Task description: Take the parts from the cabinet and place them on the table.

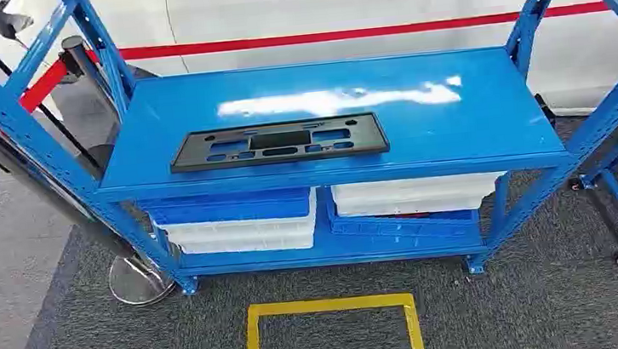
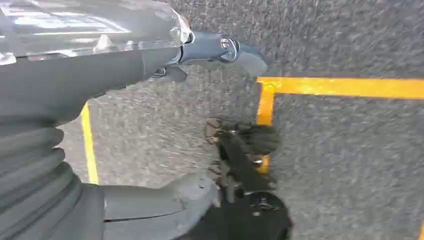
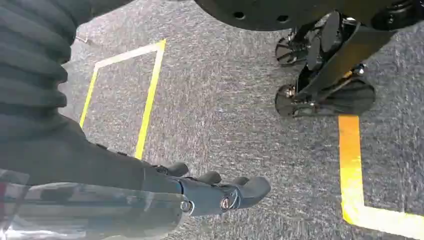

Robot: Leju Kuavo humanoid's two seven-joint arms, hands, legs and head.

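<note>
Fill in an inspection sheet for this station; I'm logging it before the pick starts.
Surface: blue shelf rack, top shelf glossy with glare.
Job's things: one black plastic panel lying flat near the shelf's front edge.
Clutter: blue and white crates stacked on the lower shelf.
Hands: left hand and right hand hang over the carpet, holding nothing, fingers apart.
Cables: nothing seen.
Surroundings: grey carpet, yellow floor marking, barrier posts with red belt, white car behind.

I see a matt black plastic part (image 1: 279,142) on glossy blue painted metal shelving (image 1: 471,116), standing on rough grey carpet (image 1: 516,317).
</note>
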